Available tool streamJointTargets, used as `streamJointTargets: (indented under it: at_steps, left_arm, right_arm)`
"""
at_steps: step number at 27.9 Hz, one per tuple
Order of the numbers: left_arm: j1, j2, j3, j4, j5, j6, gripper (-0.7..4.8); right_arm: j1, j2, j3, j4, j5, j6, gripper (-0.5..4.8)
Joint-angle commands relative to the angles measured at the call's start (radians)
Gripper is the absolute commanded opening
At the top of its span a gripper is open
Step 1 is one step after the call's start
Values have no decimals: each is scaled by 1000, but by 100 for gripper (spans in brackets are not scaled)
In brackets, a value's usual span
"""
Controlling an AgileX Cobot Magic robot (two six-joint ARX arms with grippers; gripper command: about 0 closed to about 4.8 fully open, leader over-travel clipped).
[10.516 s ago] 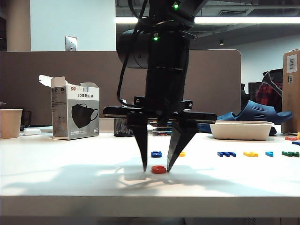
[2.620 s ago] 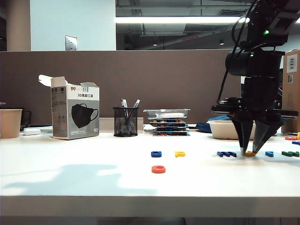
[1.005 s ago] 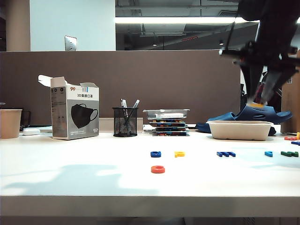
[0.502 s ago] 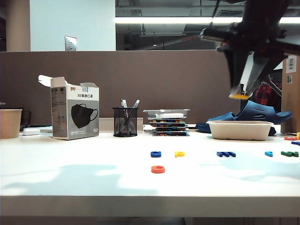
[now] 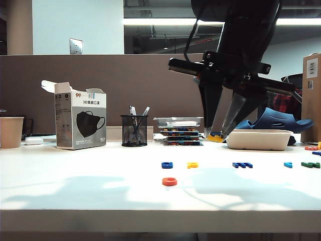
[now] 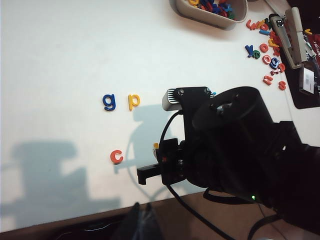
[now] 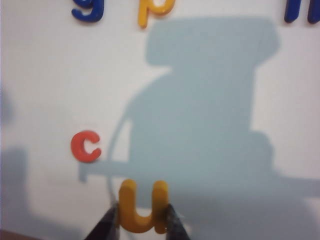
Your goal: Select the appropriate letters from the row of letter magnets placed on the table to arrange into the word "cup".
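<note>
The right gripper (image 5: pixel 216 135), clamped on the yellow "u" (image 7: pixel 141 207), hangs clear above the table (image 5: pixel 75 186), with open air beneath it. Under it the white surface beside the red "c" (image 7: pixel 86 146) is bare, on the side away from the table's left end. Behind that lie the dark blue "g" (image 7: pixel 88 10) and yellow-orange "p" (image 7: pixel 153 9), side by side but apart. Further right, the blue letters (image 5: pixel 242 164) lie flat and low. At the back, the pen cup (image 5: pixel 134 129), stacked trays (image 5: pixel 178 131) and white tub (image 5: pixel 258 139) stand taller. The left gripper (image 6: pixel 142 225) sits off the table's front edge.
</note>
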Motion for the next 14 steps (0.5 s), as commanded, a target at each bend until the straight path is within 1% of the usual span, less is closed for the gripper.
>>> streamJointTargets:
  at_steps: [1, 14]
  left_arm:
    - [0, -3, 4, 5, -6, 5, -5]
    - [0, -3, 4, 5, -6, 5, -5]
  right_arm:
    - [8, 21, -6, 24, 8, 16, 103]
    - [17, 119, -7, 36, 2, 50, 103]
